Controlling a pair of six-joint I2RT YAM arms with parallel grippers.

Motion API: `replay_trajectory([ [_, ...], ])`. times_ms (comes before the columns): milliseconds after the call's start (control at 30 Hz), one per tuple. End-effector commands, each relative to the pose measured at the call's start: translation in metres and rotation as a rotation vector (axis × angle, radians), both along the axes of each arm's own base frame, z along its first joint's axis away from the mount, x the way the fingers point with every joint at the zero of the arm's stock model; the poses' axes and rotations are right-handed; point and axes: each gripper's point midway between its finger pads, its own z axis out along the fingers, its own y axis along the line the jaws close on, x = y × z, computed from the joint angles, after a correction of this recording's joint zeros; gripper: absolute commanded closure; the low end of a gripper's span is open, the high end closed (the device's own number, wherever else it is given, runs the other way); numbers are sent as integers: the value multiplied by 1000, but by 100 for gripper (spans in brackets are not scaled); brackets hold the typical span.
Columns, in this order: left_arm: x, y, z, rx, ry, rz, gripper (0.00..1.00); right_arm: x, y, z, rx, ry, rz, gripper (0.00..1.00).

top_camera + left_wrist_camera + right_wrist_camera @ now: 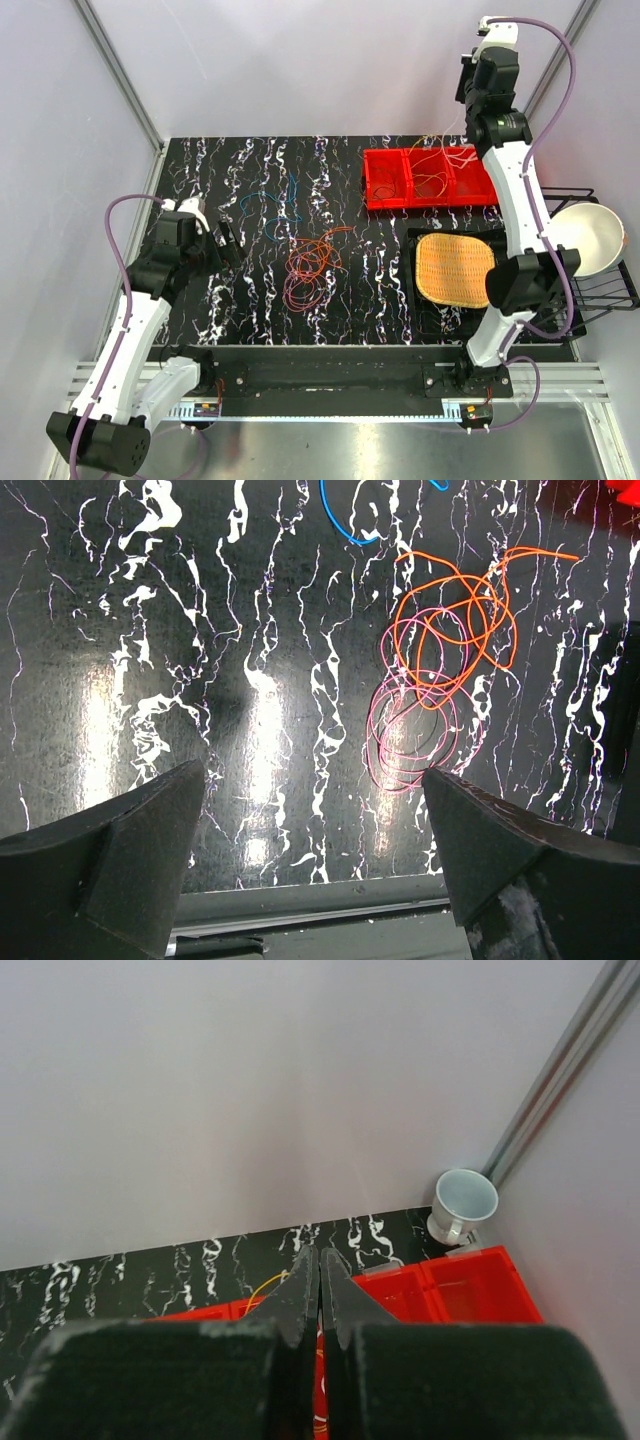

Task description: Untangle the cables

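left gripper [315, 845]: jaws spread wide, nothing between them, poised above the table [230, 320] on its left side. ahead of it and to its right lie two tangled cables, clear of both fingers: the pink-magenta cable [410, 740], coiled in loose rings, is the nearer, and the orange-red cable [470, 610] overlaps its far edge. the blue cable [345, 525] lies farther out, apart from that tangle. nothing stands between the jaws and the coils.

right gripper [320, 1295]: raised high over the far right corner, jaws pressed together. the yellow-orange cable [258, 1292] is clear of the fingertips and, in the top view, lies partly in the red compartment tray [385, 185] directly below.

nearby items: a white cup [463, 1202] stands in the far corner, just behind the tray. nearer than the tray, a woven straw mat [455, 268] rests on a black tray [415, 290]. at the right edge a white bowl [588, 235] sits on a black wire rack [612, 290].

surface and room: the table is black with white marble veining. pale grey walls [300, 60] enclose it, with aluminium posts [120, 75] at the corners.
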Motion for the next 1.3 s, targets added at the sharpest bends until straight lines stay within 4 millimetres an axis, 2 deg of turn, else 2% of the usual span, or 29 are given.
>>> replay_trajectory([
  [0, 10, -1, 8, -6, -50, 5, 7, 11, -22, 10, -26, -24, -74, 100],
  [367, 10, -1, 7, -4, -47, 6, 8, 38, -65, -27, -56, 52, -214, 100],
  [400, 10, 0, 6, -4, -44, 8, 8, 38, -68, -24, -55, 48, -226, 100],
  [467, 10, -1, 5, -4, -41, 7, 8, 41, -77, -36, -54, 74, -264, 100],
  [700, 11, 0, 4, 1, -35, 10, 8, 53, -86, -65, -42, 138, -291, 100],
  [867, 11, 0, 3, 0, -31, 9, 8, 65, -97, -95, -47, 187, -342, 100],
  [900, 11, -1, 2, 1, -28, 7, 8, 69, -96, -96, -46, 186, -336, 100],
  [967, 11, -1, 3, 0, -29, 7, 9, 77, -99, -114, -49, 217, -333, 100],
  [1000, 11, -1, 2, -1, -27, 8, 9, 79, -98, -114, -48, 218, -327, 100],
  [1033, 11, 0, 3, 0, -29, 9, 9, 83, -97, -125, -50, 238, -323, 100],
  [1067, 11, 0, 3, 1, -29, 8, 9, 86, -98, -125, -49, 235, -322, 100],
  [1100, 11, -1, 3, 0, -31, 7, 9, 90, -95, -138, -49, 258, -310, 100],
  [1267, 12, -1, 2, 1, -26, 5, 9, 96, -93, -165, -33, 304, -301, 100],
])
